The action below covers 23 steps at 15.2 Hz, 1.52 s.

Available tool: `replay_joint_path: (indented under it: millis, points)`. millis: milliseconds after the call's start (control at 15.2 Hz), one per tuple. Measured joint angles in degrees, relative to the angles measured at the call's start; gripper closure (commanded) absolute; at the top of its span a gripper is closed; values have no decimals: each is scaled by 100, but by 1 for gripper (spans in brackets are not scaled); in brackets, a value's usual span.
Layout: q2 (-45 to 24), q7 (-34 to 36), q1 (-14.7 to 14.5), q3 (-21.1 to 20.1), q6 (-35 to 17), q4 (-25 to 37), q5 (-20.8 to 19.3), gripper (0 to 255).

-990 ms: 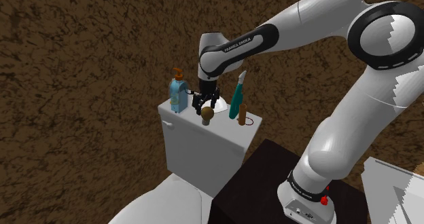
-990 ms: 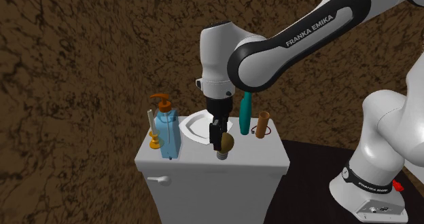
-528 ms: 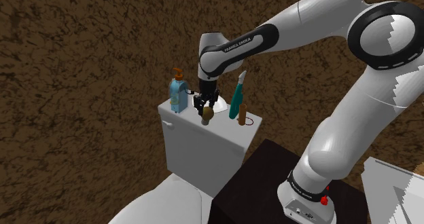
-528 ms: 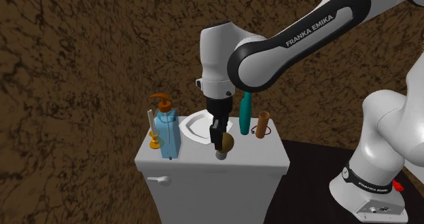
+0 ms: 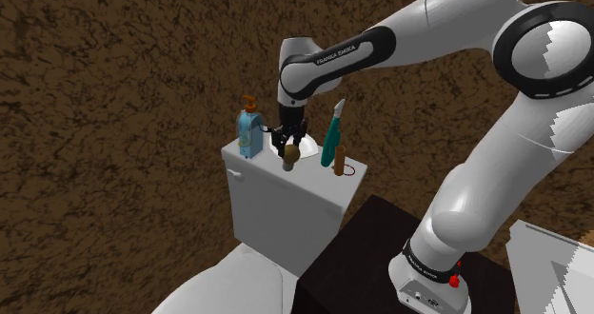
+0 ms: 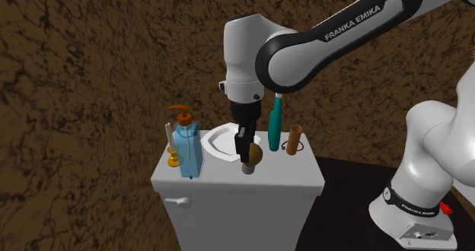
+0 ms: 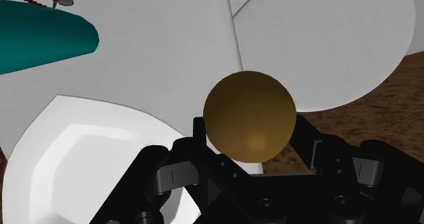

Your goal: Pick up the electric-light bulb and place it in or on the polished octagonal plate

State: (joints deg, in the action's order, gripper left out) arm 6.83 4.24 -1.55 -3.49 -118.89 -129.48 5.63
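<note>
Near the tank lid's (image 6: 293, 173) front edge, the gripper (image 6: 245, 146) clasps the brown bulb (image 6: 252, 157) — plate (image 6: 219, 144) just beside (white, octagonal).

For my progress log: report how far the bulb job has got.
Done: the gripper is shut on the brownish bulb, clasping it from both sides. In hand: the bulb hangs base-down, seemingly just above the white tank top. Left: carry it over the white octagonal plate beside it, lower it and release.

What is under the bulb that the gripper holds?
The white tank lid, just beside the plate and not over it. The bulb covers the exact spot beneath it, so whether they touch is unclear.
</note>
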Motion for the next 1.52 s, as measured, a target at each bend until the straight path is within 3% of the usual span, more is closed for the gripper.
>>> replay_joint_path:
  millis: [792,1518]
  points:
    - [322,63,9,16,929,610,-24,255]
    - [-869,-956,536,617,1615,2405,-171,255]
